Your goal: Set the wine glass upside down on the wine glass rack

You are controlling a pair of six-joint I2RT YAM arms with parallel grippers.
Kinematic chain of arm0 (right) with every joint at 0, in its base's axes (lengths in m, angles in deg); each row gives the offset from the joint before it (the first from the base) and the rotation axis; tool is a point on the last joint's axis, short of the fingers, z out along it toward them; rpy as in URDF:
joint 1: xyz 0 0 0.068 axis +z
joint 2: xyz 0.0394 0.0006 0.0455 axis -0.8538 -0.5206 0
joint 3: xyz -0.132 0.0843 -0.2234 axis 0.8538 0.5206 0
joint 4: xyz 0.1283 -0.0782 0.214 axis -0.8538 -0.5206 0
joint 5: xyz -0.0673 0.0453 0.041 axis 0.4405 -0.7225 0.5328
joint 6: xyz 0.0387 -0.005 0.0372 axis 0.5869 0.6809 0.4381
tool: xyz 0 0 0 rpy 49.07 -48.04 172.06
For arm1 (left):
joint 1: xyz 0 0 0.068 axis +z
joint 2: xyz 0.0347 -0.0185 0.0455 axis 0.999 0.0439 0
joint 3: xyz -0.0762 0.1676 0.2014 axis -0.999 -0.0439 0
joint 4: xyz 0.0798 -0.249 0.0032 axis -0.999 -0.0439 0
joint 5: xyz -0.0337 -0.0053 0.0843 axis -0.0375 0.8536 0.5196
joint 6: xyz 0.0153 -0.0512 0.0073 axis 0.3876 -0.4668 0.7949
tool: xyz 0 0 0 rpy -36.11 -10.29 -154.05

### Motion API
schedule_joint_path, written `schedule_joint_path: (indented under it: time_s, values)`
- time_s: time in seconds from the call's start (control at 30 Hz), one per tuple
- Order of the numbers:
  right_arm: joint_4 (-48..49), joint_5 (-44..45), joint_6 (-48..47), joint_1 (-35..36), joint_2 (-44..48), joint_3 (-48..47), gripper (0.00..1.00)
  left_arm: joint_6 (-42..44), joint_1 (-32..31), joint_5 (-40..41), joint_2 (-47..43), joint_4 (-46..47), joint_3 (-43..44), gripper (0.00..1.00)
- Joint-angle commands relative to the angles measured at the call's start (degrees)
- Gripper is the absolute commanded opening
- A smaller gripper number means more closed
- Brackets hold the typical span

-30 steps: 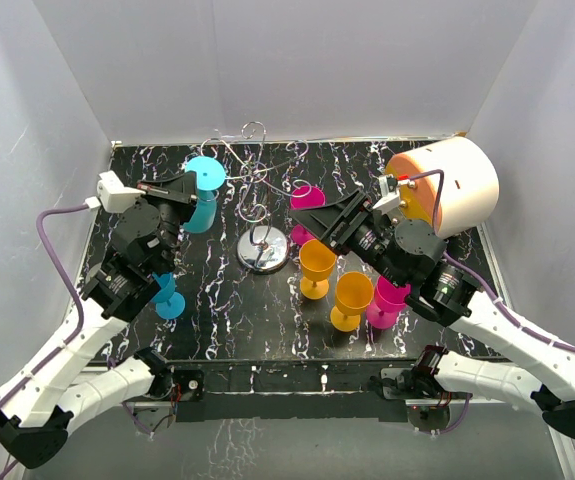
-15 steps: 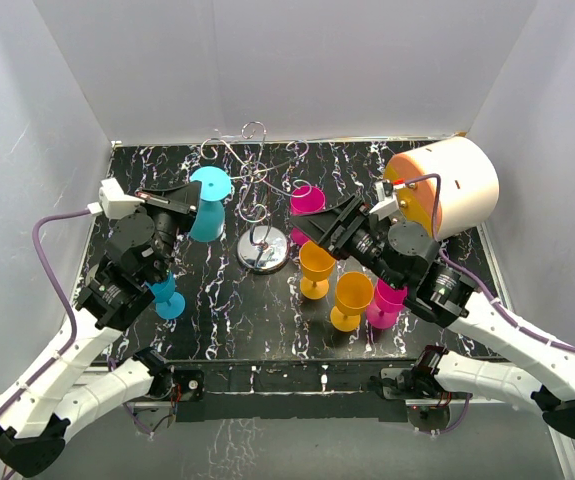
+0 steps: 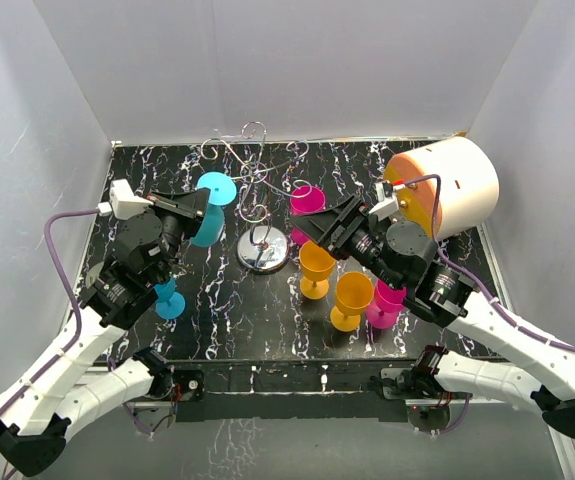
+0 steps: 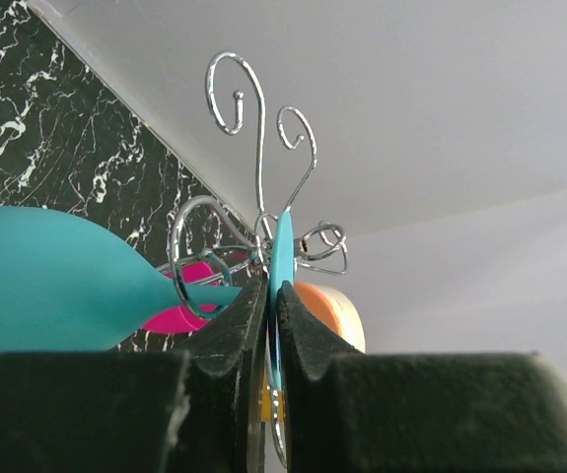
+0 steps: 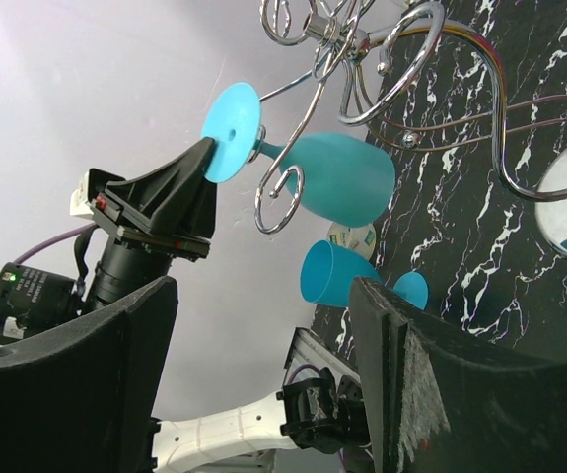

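My left gripper [image 3: 203,203] is shut on the round foot of a teal wine glass [image 3: 210,218], which it holds tilted with the bowl low, left of the wine glass rack [image 3: 254,160]. In the left wrist view the foot [image 4: 282,258] stands edge-on between my fingers and the stem passes through a curled wire arm [image 4: 192,258]. The right wrist view shows the glass [image 5: 340,178], its stem inside a scroll loop [image 5: 281,200]. The rack's chrome base [image 3: 263,250] rests mid-table. My right gripper [image 3: 312,226] is open and empty, right of the rack.
A white-and-orange cylinder [image 3: 449,183] lies at the back right. Two yellow glasses [image 3: 317,266] [image 3: 351,298] and two magenta glasses [image 3: 307,198] [image 3: 388,302] stand right of the rack. Another teal glass [image 3: 167,298] stands at the front left. White walls close in three sides.
My left gripper has carried the teal glass right, toward the rack, and its stem now sits in a scroll arm. My right gripper stayed almost still.
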Motion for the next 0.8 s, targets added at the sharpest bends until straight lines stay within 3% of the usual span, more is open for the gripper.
schedule_joint_path:
  time_s: [0.0,0.17,0.47,0.67,0.77]
  values:
    - [2.39,1.15,-1.04,0.31,-0.21,-0.62,0.69,-0.91,0.08,-1.30,-1.08,-2.05,-1.04,0.07]
    - [3.43,0.79,-0.78,0.30,-0.36,-0.43,0.69,-0.95,0.06,-1.00,0.37,-7.57,2.68,0.08]
    - [0.64,3.77,-2.11,0.31,1.22,-0.36,0.69,-0.47,0.05,-1.79,-1.41,-10.80,2.38,0.38]
    - [-10.03,10.16,-4.93,0.31,3.57,-1.58,0.70,3.37,0.06,-6.52,-2.15,-12.45,3.04,0.56]
    - [-14.44,13.24,-6.31,0.28,5.97,-0.55,0.63,5.81,0.06,-8.80,-3.64,-12.94,3.28,0.64]
